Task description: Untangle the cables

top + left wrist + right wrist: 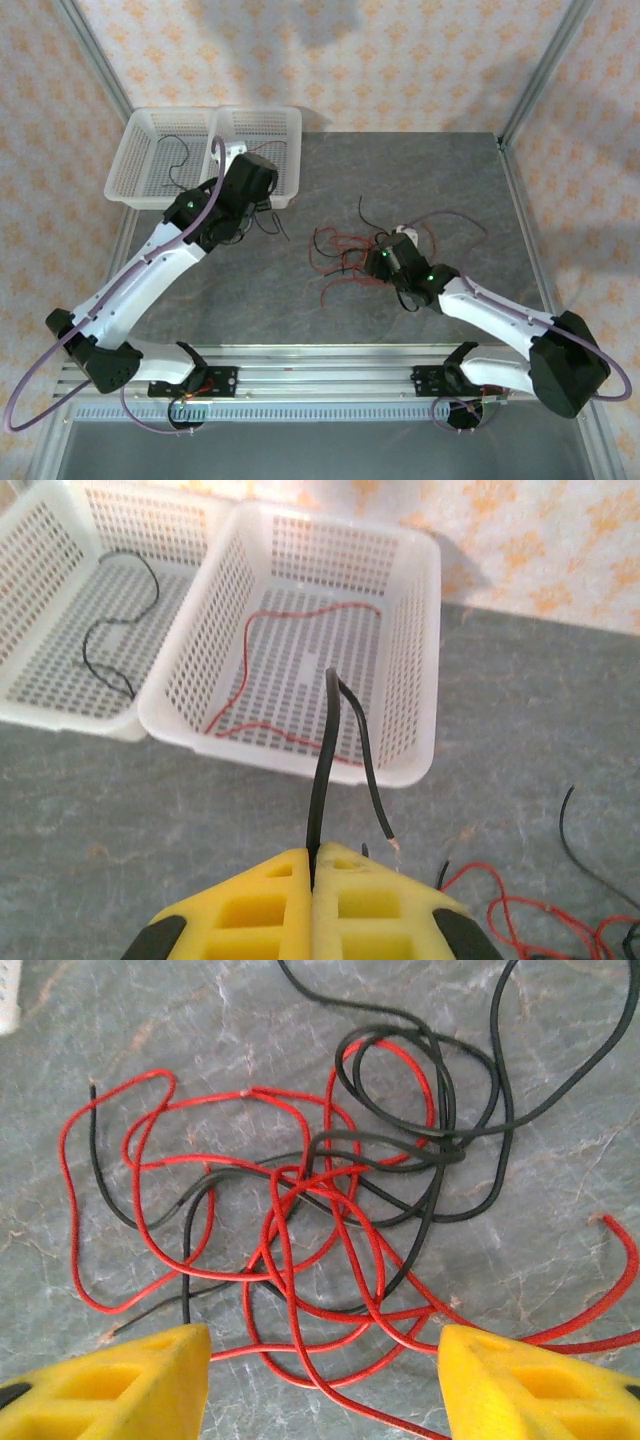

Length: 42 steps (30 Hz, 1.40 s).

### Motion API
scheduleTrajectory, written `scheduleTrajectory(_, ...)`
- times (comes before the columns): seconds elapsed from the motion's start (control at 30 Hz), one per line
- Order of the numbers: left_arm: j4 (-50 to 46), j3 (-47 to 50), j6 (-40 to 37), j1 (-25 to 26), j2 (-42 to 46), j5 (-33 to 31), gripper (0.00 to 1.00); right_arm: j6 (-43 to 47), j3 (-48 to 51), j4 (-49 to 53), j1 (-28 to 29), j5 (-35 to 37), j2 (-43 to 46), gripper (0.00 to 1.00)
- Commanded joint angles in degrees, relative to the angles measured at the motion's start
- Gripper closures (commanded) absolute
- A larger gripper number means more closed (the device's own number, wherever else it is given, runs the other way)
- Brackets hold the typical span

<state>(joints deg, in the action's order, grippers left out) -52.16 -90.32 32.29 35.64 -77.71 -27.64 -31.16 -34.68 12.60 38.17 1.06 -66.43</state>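
wire tangle on the table, one black wire pinched clear

the tangle of red and black wires [330,1190] lies on the grey table [420,170], right of its middle. its strands loop over and through one another, and a few loose ends trail out toward the far side. the right claw [325,1360] hangs just above the tangle's near edge. its yellow fingers [130,1380] stand well apart and grip nothing, with wires lying flat below the gap. the left claw [312,865] is closed tight on a single black wire [320,770]. that wire rises from the pads, bends over and droops to a bare tip. beyond it, two white baskets sit side by side at the table's far left corner. the right basket [290,762] holds one red wire [310,610]. the left basket [60,702] holds one curled black strand [152,580].
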Motion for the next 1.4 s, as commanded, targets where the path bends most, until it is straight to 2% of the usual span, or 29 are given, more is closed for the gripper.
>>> scheduleTrajectory(0.0, -5.15, -6.54, -3.83, 0.13, -2.76, -5.51, 1.00, -1.01, 0.81, -3.01, -0.38, -0.27, -0.10, 0.39)
scheduleTrajectory(0.13, -7.94, -16.16, -5.84, 0.00, -6.86, -9.63, 1.00, -1.02, 1.52, -3.15, -0.36, -0.27, 0.21, 0.39)
scheduleTrajectory(0.3, -7.26, -24.29, -9.20, -1.58, -11.17, -10.67, 1.00, -1.12, 2.54, -3.20, -0.39, -1.06, 0.90, 0.39)
scheduleTrajectory(0.5, -6.60, -33.18, -12.96, -8.60, -17.44, -10.83, 1.00, -1.57, 4.62, -3.26, -0.38, -1.42, 3.43, 0.39)
scheduleTrajectory(0.77, 1.78, -39.90, -17.45, -17.71, -22.44, -9.90, 1.00, -0.77, 4.46, -2.97, -0.38, -3.18, 3.22, 0.39)
scheduleTrajectory(0.87, 6.14, -39.30, -19.02, -20.49, -22.71, -10.99, 1.00, -0.36, 3.62, -3.01, -0.38, -4.32, 2.09, 0.39)
scheduleTrajectory(1.03, 16.46, -32.91, -20.83, -25.44, -20.99, -11.59, 1.00, -0.16, 1.84, -3.08, -0.38, -5.22, -0.64, 0.39)
scheduleTrajectory(1.37, 23.11, -30.45, -22.81, -35.75, -24.96, -13.57, 1.00, -0.09, -1.58, -3.38, -0.38, -5.81, -5.73, 0.39)
